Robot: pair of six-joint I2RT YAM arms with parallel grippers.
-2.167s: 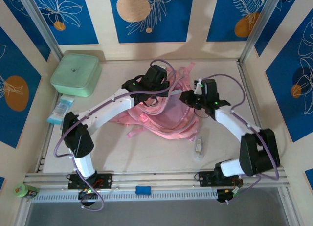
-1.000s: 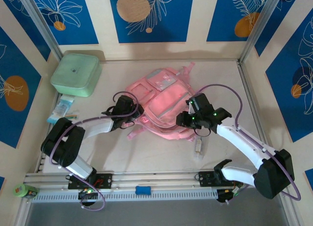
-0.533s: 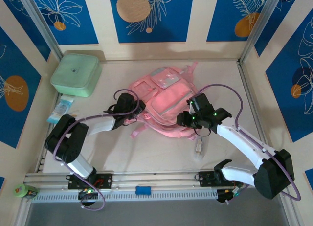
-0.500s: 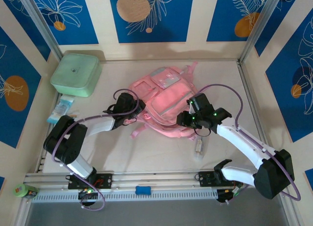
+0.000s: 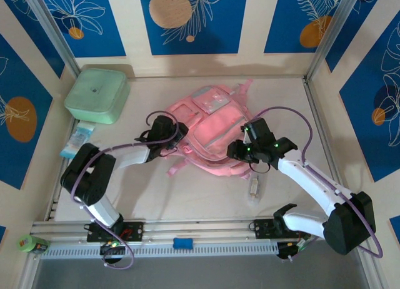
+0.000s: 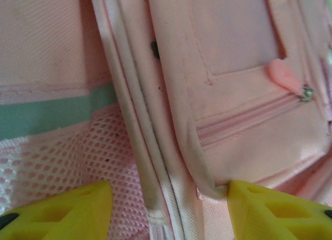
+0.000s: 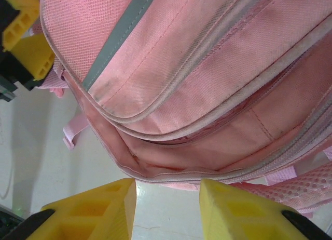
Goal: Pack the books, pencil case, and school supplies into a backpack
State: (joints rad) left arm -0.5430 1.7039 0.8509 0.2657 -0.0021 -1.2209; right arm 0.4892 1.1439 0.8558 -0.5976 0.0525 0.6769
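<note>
The pink backpack (image 5: 212, 136) lies flat in the middle of the table (image 5: 206, 198), a little toward the far edge, pockets up.

The left gripper (image 6: 168, 193) is at the backpack's left side. Its yellow fingers (image 6: 62, 209) are spread wide over the fabric. One rests on the pink mesh. The other touches the lower corner of a zipped pocket. A ridge of piped seams runs between them, not pinched.

The right gripper (image 7: 167, 190) is at the backpack's near right edge. Its jaws stand apart, with bare table showing in the gap and nothing gripped. The backpack's rounded edge lies just past the fingertips.

The school supplies (image 5: 253, 189), a slim item in a clear wrapper, lie on the table beside the backpack's near right corner, toward the near edge.
</note>
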